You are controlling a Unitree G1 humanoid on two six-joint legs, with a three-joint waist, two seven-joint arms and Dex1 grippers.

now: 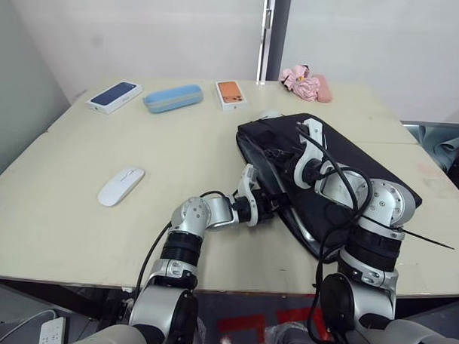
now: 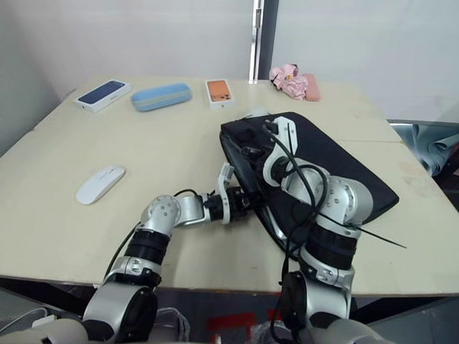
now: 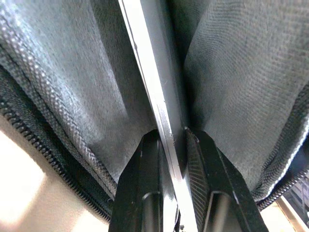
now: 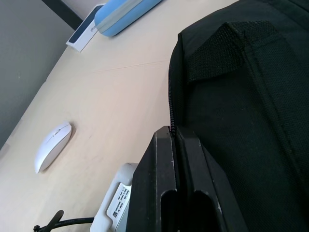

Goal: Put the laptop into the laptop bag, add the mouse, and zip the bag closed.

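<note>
Left gripper [image 3: 173, 137] pinched the laptop [image 3: 159, 96] edge inside the laptop bag [image 1: 365, 165]; right gripper [image 4: 176, 133] clamped the bag's rim; mouse [image 1: 121, 185] lay well left of both, nearer the left arm.

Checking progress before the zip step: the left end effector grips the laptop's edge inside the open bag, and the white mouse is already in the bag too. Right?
Not quite. The mouse is not in the laptop bag; the left eye view shows it lying on the table, apart from the bag. The rest holds: in the left wrist view the left end effector grips the laptop edge inside the open bag.
</note>
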